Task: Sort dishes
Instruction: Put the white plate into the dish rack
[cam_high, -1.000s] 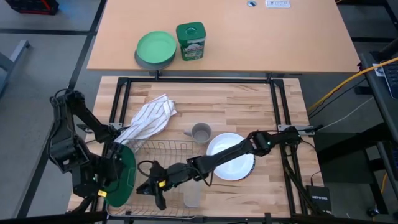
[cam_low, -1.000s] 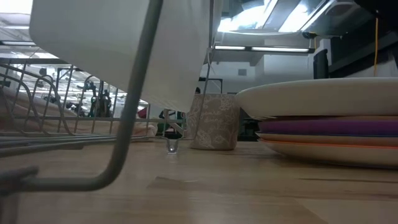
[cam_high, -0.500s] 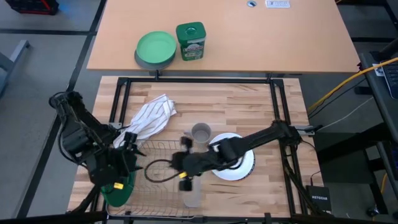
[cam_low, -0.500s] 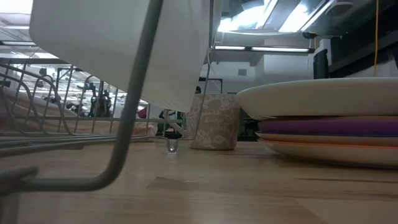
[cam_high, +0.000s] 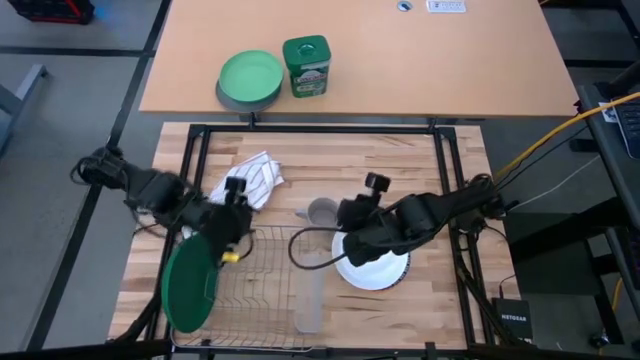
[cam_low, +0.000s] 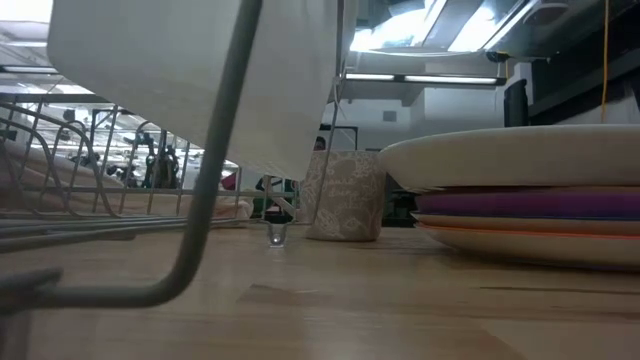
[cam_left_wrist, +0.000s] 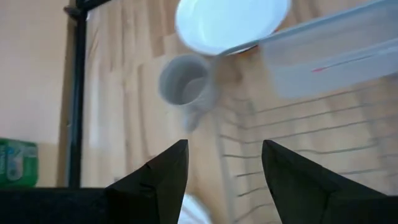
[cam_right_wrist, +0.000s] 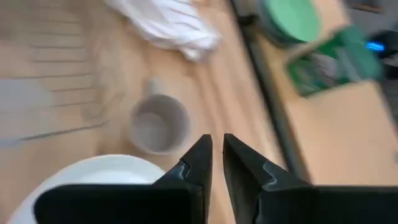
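So far only the green plate (cam_high: 190, 290) is in the rack (cam_high: 262, 282), at its left end. The left gripper (cam_high: 238, 192) hovers above the rack's back-left corner beside the towel (cam_high: 250, 176), fingers (cam_left_wrist: 163, 174) about half open and empty. Right of the rack, the plate stack (cam_high: 377, 266), white on top, waits beside the mug (cam_high: 321, 213). The right gripper (cam_high: 368, 189) hangs over the stack, fingers nearly together, holding nothing. I judge most plates remain to be sorted.

plate stack (cam_low: 520, 200): cut off at right edge, low view | lower plates hidden under white plate (cam_high: 372, 262) from above | wrist views blurred
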